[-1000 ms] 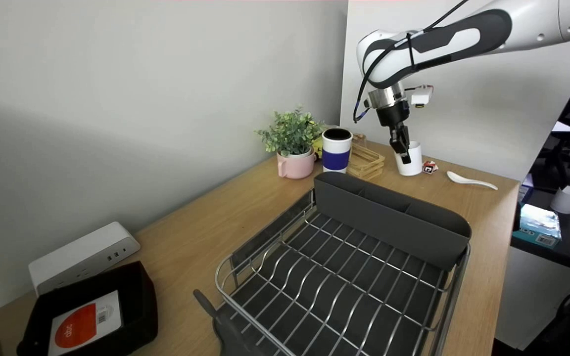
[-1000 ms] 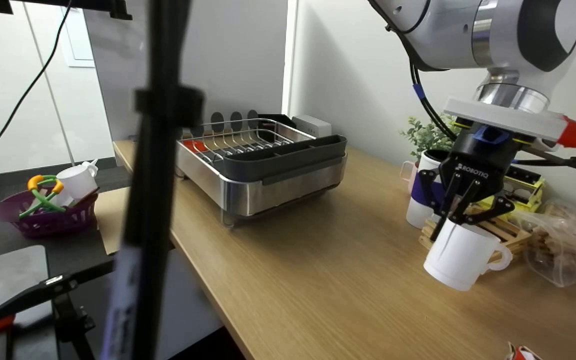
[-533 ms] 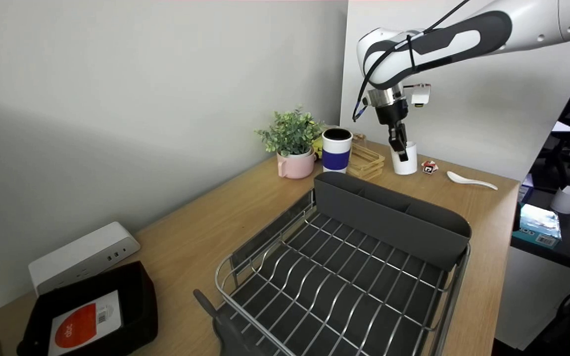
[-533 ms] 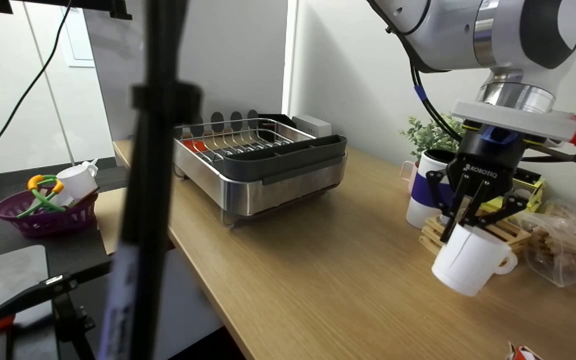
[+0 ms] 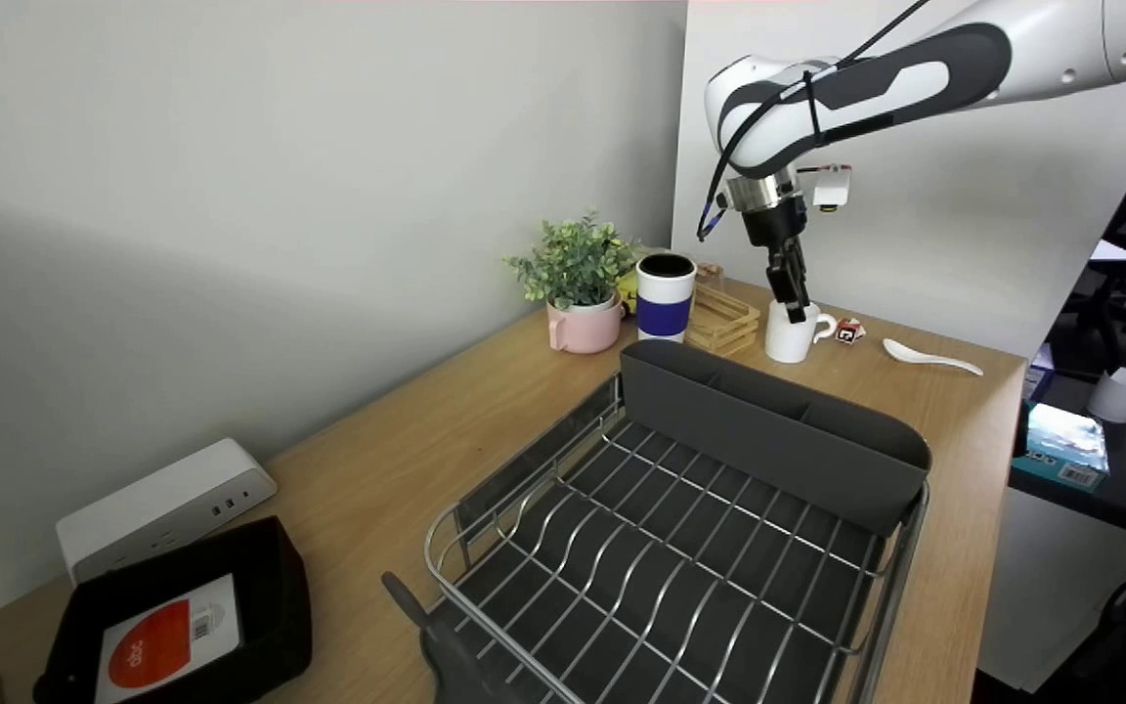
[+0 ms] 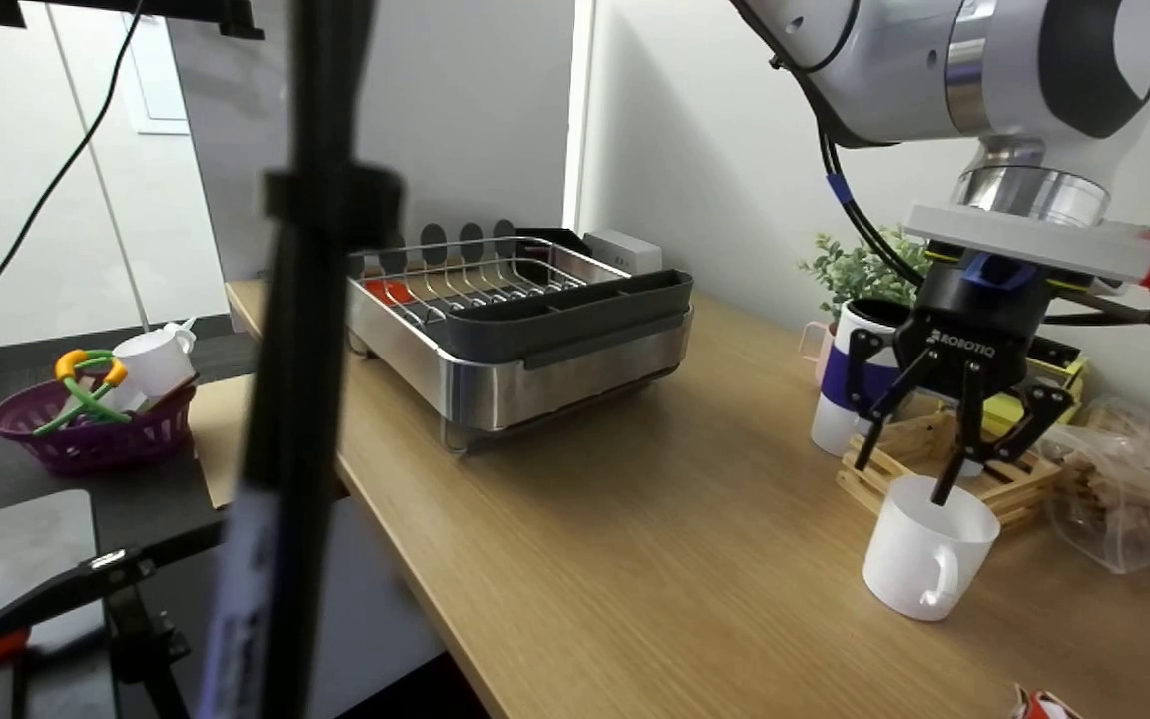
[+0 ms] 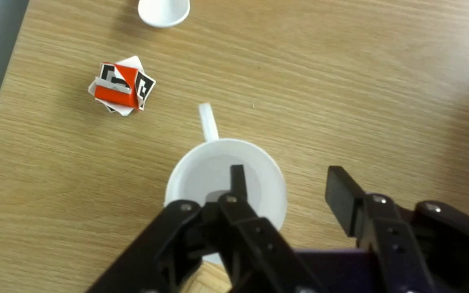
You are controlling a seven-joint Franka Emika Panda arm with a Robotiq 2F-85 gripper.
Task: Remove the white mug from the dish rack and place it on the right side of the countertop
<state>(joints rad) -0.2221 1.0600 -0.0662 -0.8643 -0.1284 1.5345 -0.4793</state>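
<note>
The white mug appears to stand upright on the wood-grain countertop, its handle facing the camera in that exterior view. My gripper is just above it with its jaws apart and nothing pinched between them. In the wrist view the gripper has one finger over the mug's mouth and the other outside the rim; whether the first dips below the rim, I cannot tell. Well away from the mug sits the dish rack, a dark grey tray with a wire grid, with no mug in it.
A wooden crate and a white cup with a blue band stand close behind the mug. Nearby lie a red-and-white paper piece and a white spoon. A plant in a pink pot is by the wall.
The jaws have spread and let go of the mug, which earlier hung tilted from its gripped rim. It has dropped onto the countertop and turned. The arm shifted only slightly.
</note>
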